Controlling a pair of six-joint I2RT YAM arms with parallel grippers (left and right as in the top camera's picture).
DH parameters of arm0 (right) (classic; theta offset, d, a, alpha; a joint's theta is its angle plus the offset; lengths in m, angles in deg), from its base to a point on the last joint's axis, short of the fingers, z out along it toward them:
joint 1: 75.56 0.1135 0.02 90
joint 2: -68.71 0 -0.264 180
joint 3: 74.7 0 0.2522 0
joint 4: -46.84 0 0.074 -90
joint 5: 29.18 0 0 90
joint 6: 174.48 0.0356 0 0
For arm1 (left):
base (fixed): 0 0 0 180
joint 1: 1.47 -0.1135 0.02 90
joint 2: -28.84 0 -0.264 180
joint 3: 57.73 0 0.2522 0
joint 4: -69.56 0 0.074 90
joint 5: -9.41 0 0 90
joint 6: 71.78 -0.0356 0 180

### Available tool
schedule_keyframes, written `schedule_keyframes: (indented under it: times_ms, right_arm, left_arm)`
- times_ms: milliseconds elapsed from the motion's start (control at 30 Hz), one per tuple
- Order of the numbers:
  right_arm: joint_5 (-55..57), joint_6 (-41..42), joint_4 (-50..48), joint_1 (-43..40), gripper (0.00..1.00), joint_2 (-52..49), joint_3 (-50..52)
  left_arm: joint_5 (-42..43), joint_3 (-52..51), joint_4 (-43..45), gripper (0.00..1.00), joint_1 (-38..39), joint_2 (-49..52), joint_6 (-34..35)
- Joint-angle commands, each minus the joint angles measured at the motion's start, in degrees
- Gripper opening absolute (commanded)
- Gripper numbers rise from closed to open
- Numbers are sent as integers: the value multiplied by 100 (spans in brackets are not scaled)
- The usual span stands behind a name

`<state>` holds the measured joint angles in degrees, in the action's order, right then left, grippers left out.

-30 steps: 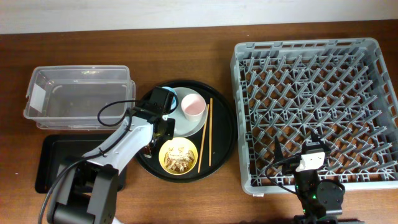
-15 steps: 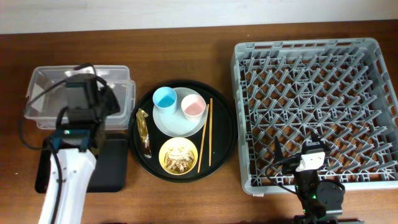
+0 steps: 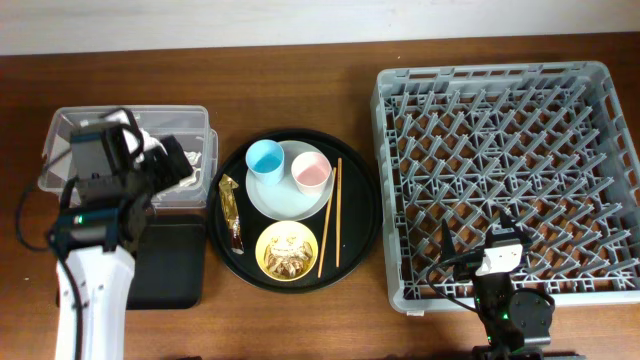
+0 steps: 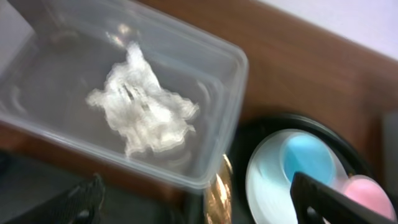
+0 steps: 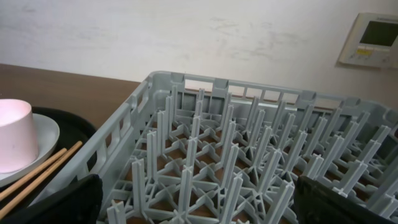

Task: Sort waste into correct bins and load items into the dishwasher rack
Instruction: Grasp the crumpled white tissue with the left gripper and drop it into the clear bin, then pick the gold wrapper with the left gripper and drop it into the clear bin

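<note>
Left tool (image 4: 199, 198) spread wide, empty, over clear tub (image 3: 195, 125), worktop's (image 3: 300, 80) back-left corner, napkin (image 4: 140, 102) inside. Wrapper (image 3: 232, 212) just right of tub: light, slick, looks flat, hard to tell; I'd pinch one end.

The end effector (image 5: 198, 204) is hanging with its two dark fingers (image 5: 53, 200) spread wide at the lower corners, gripping nothing. Between them the grey dishwasher rack (image 5: 236, 155) is filling most of the frame, pegs standing upright. At the left, a pink cup (image 5: 12, 134) is sitting on a pale plate (image 5: 38, 144), and wooden chopsticks (image 5: 38, 174) are lying between plate and rack on a black tray (image 5: 78, 121).
</note>
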<state>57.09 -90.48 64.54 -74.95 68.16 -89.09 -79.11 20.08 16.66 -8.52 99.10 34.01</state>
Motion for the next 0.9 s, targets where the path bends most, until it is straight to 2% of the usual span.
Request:
schedule_keyframes:
  times_ms: [0,33,67,100,133,200,267,400,500,867]
  right_arm:
    - [9,24,33,-31,98,35,31]
    - [9,24,33,-31,98,35,31]
    - [9,24,33,-31,98,35,31]
    - [9,24,33,-31,98,35,31]
    - [9,24,33,-31,98,35,31]
    - [9,24,33,-31,98,35,31]
    - [9,24,33,-31,98,35,31]
    - [9,24,33,-31,98,35,31]
    - [9,24,33,-31,98,35,31]
    - [9,24,33,-31,98,35,31]
  left_arm:
    - [649,7,-1137,79,328,-175,155]
    - [638,-33,-1386,71,485,-177,153]
    - [562,-111,-1731,55,726,-177,153]
    - [422,-310,-1864,42,1023,-177,155]
    - [-17,-575,-1832,40,1274,-177,415]
    - [-564,-1126,-1615,42,1665,-175,817]
    - [-557,-1709,-1084,44,1967,-175,1056]
    - [-562,-2232,-476,46,2131,-170,1054]
    - [-562,-2365,-275,51,2131,-170,1054]
    - [-584,-2367,310,52,2131,638,1051]
